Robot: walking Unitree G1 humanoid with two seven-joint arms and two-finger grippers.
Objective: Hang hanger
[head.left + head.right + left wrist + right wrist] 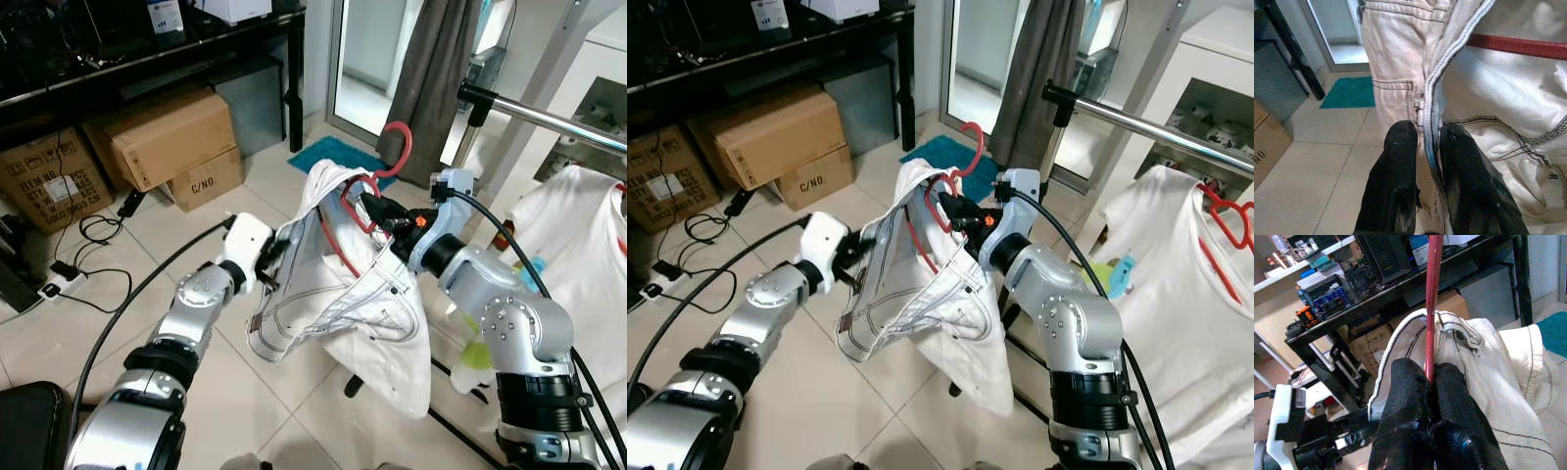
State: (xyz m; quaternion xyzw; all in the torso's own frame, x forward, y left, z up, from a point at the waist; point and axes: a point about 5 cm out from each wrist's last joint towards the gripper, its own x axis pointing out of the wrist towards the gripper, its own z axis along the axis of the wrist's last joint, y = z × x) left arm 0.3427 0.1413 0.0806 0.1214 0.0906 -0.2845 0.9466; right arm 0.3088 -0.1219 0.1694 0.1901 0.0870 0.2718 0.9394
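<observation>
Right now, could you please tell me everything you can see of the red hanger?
The red hanger looks like thin plastic, with a curved hook pointing up, free of the metal rail beside it. A white denim garment is draped over it, hiding most of its frame; one red bar slants through the cloth. The right gripper is shut on its neck just below the hook, holding it upright. The left gripper pinches the garment's seam, not the hanger.

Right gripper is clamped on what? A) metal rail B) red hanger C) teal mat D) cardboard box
B: the right gripper has its jaws shut on the red hanger, which carries the white trousers; its hook is short of the metal rail.
</observation>
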